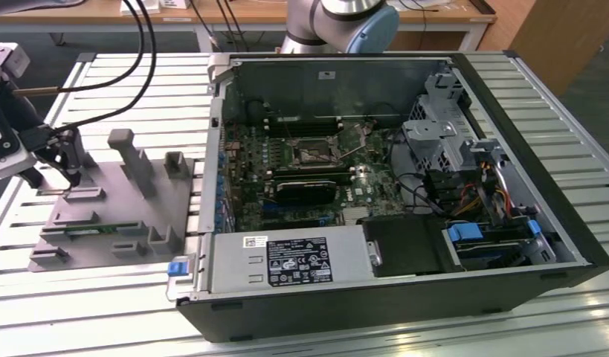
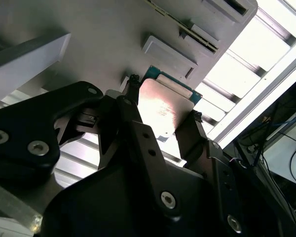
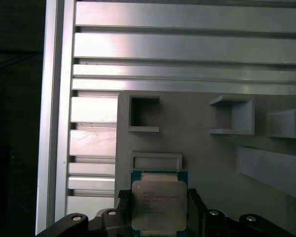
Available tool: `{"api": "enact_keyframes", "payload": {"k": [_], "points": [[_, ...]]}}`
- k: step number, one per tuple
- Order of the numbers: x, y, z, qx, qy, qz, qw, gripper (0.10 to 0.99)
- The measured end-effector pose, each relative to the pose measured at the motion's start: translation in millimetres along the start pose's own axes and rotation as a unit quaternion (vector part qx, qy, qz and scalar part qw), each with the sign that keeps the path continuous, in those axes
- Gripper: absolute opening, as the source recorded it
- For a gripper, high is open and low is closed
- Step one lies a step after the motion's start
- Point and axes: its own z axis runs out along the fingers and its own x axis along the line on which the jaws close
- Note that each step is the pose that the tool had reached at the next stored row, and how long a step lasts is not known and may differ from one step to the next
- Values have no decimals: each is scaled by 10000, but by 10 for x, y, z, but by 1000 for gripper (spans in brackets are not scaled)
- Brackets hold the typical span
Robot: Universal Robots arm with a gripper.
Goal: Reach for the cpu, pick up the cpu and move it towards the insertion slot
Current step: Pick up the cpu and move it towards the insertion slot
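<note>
Reach is looking done, and the grasp too. The gripper (image 2: 163, 117) is straddling the cpu (image 3: 159, 202), jaws pinching it by two opposite edges, one finger (image 2: 133, 113) pressing on each side.

The cpu is sitting over the grey fixture (image 1: 116, 201) at the exterior view's left, just beside a shallow framed recess (image 3: 155, 160). Whether it is clearing the fixture surface, I cannot tell.

The carry is looking hardly begun. The insertion slot (image 1: 312, 155) is lying well apart from the gripper, inside the open computer case (image 1: 542, 186) toward the exterior view's right.

For the grip, both wrist views are serving: the first is facing the chip's silvery top and green rim, the second is catching finger contact at its edges. For the route, the exterior view is placing gripper, fixture and slot together — the whole stretch left to cover.
</note>
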Motion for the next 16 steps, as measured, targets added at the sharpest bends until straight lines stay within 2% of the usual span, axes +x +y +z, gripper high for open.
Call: {"api": "enact_keyframes", "payload": {"k": [16], "points": [[0,6,-125,0,0,0,10000,541]]}}
